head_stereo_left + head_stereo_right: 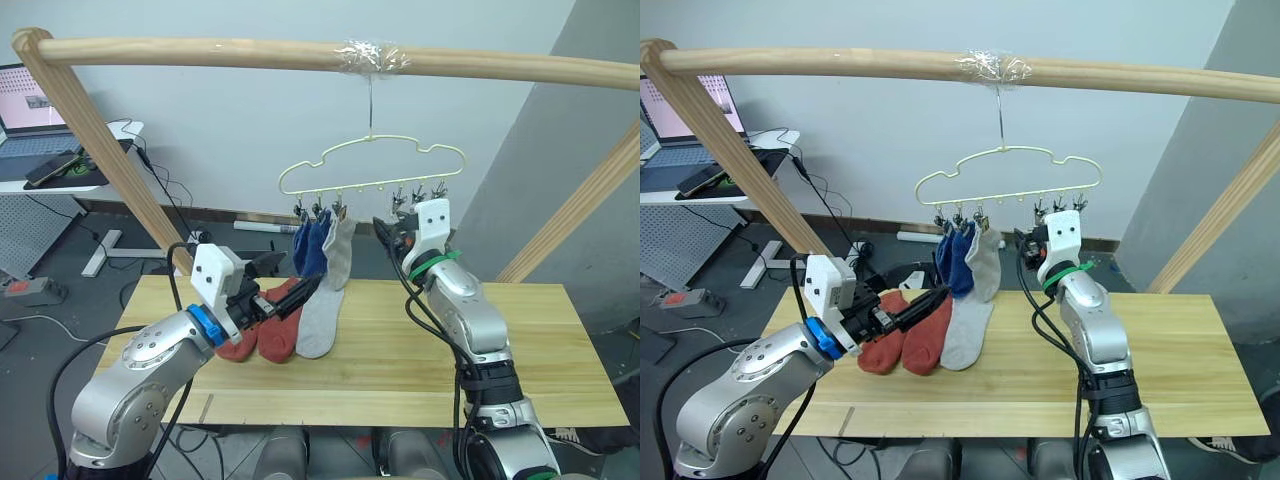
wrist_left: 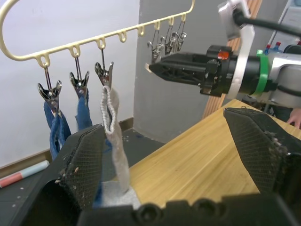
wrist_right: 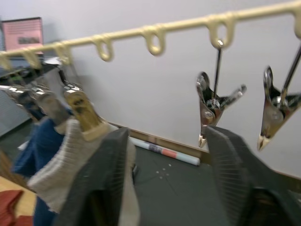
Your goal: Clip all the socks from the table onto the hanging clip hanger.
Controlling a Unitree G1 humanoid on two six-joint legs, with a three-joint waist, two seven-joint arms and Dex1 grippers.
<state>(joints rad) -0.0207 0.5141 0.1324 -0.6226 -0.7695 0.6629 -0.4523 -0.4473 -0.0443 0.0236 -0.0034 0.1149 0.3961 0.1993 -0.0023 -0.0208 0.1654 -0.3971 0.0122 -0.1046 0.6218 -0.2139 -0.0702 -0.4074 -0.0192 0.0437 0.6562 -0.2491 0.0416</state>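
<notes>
A cream wire hanger [image 1: 372, 165] is hung by its hook from a wooden pole [image 1: 300, 55] above the worktop [image 1: 520, 345]. Two blue socks [image 1: 312, 245] and one grey sock [image 1: 342, 250] are clipped side by side at the hanger's left end; three metal clips [image 1: 420, 193] at the right end are left bare. On the worktop, two rust-red socks [image 1: 262, 335] and a second grey sock [image 1: 318, 322] are laid together just below the hanging ones. The left gripper [image 1: 290, 292] is held high over the red socks, pointing toward the hanging socks, its fingers [image 2: 84, 165] spread apart and empty. The right gripper [image 1: 388, 232] is raised just below the bare clips, beside the hanging grey sock, fingers [image 3: 235, 174] released with nothing between them. A laptop [image 1: 35, 105] is seen on a desk at the far left.
</notes>
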